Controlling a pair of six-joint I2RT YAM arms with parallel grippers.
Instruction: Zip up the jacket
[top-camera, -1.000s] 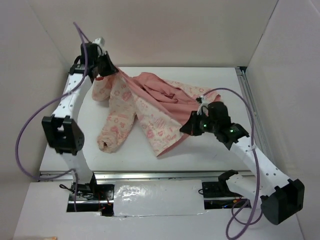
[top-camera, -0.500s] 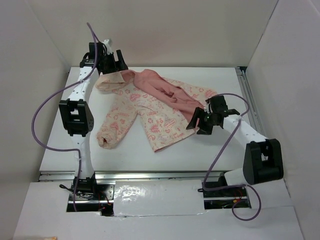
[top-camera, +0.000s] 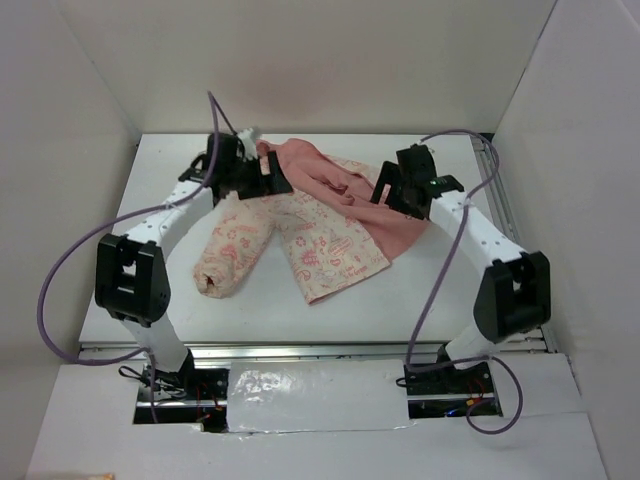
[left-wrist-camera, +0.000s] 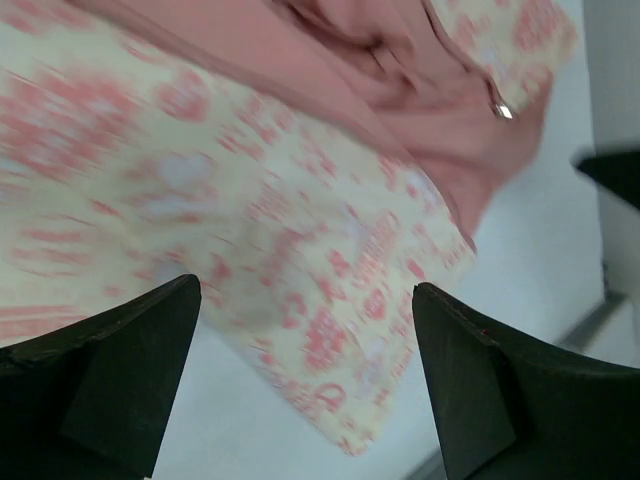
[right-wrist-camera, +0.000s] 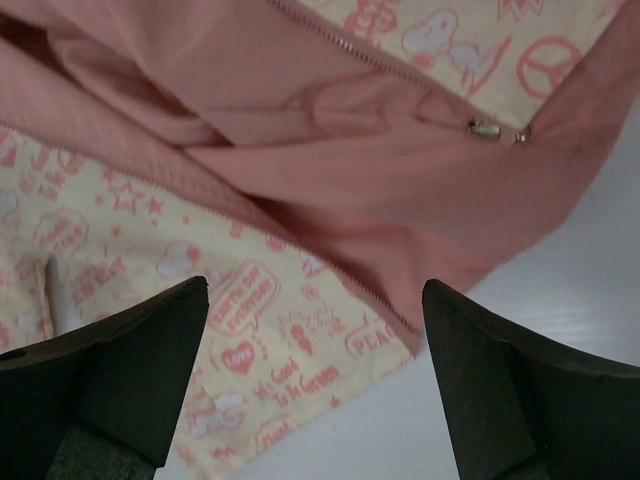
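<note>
Print on jacket (right-wrist-camera: 300, 190): "love" inside heart, "PEAC…" at hem edge; other slogans too blurred to read.

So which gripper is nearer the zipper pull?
Right. The right gripper hovers open close over the zipper pull; the left gripper is over the patterned front of the jacket, further away.

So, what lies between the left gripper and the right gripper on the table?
Between the left gripper and the right gripper lies the jacket, its pink lining showing, in the top view. The wrist views show both jaws open.
</note>
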